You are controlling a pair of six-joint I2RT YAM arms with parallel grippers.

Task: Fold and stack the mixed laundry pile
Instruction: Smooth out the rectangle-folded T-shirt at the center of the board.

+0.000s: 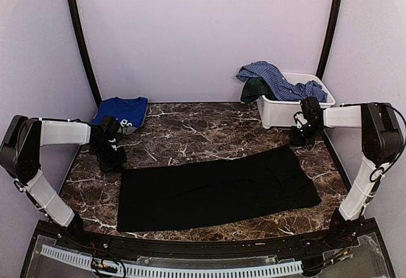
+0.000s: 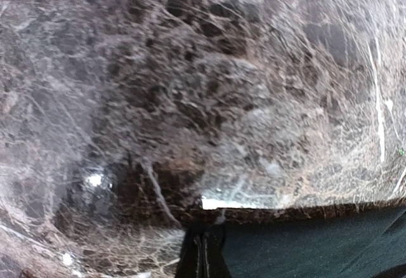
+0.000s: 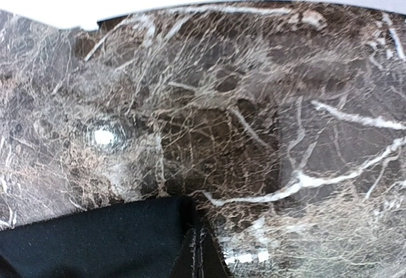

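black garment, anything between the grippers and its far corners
Nothing visible. The left gripper is at the far left corner of the black garment, the right gripper at its far right; white bin and blue tee lie farther back.

- Left gripper [image 2: 200, 258]: cut off by the lower edge of the wrist view. Only pressed-together finger stubs showed, and no grip on cloth could be told.
- Right gripper [image 3: 200, 256]: likewise.
- Black garment [image 1: 216, 186]: in both wrist views, only a corner was inside the frame.
- Royal-blue tee [image 1: 124, 110]: the near edge was hidden by the left arm, and the white print was too small to read.
- Plaid garment [image 1: 254, 89]: mostly buried under the blue checked shirt [image 1: 273, 78].
- White bin [image 1: 279, 113]: the interior was concealed by its wall.
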